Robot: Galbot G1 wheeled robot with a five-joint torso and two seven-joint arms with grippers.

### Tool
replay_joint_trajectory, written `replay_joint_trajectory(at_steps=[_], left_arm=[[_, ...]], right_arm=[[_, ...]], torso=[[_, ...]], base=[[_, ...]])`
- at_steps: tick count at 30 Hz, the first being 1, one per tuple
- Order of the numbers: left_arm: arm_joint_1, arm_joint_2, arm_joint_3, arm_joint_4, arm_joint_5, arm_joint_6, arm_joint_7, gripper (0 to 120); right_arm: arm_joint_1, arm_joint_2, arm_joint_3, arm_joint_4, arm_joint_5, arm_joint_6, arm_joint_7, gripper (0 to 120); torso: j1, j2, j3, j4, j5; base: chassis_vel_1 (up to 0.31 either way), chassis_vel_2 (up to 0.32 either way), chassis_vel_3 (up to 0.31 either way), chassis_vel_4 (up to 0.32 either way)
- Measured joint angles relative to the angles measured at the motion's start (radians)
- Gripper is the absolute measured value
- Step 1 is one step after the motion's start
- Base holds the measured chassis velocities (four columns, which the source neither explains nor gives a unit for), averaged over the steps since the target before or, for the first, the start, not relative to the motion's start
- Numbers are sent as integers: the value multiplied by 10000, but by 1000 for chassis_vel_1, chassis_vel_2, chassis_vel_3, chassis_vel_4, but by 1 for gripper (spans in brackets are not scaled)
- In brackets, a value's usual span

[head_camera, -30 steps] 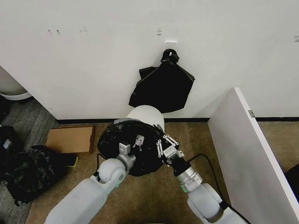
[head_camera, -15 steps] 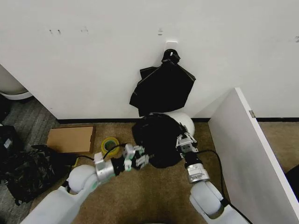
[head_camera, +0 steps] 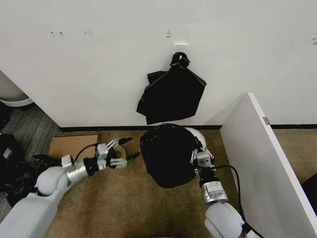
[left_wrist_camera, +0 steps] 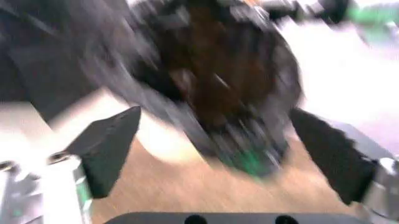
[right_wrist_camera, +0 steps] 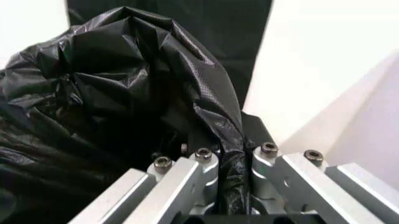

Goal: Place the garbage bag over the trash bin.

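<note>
Right gripper (head_camera: 199, 154): its fingers are pinched on a fold of the garbage bag (head_camera: 168, 153).
Left gripper (head_camera: 121, 150): fingers spread, holding nothing, beside the yellow tape roll (head_camera: 118, 152).
Trash bin (head_camera: 198, 135): mostly hidden under the bag; perhaps tilted, hard to judge.
Far: another black bag (head_camera: 171, 94) hangs on the wall.

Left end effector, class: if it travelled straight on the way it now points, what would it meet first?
Probably the garbage bag draped over the trash bin. The open left end effector points across the carpet toward it, past the yellow tape roll beneath. Depth is unclear.
</note>
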Motion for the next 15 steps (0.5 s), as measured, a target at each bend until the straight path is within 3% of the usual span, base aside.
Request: replay_joint_trajectory(at_steps=[4,7,15], left_arm=[[923,-341,-169,106,116,-445,-138,100],[1504,-654,108,34,88,-958,-868,100],[1423,-708,463,-274,-563,-797,-912,92]], right_arm=[[36,10,12,431,1385,-434,315,1],[31,64,-39,881,2515,-890,565,1],[-19,50,-73,1443,3141,-1361,695,1]], torso=[[0,0,0,1,4],[-1,0,-1,-1,6],[0,0,0,-6,6]], base=[[0,0,0,0],[0,0,0,0],[0,0,0,0]])
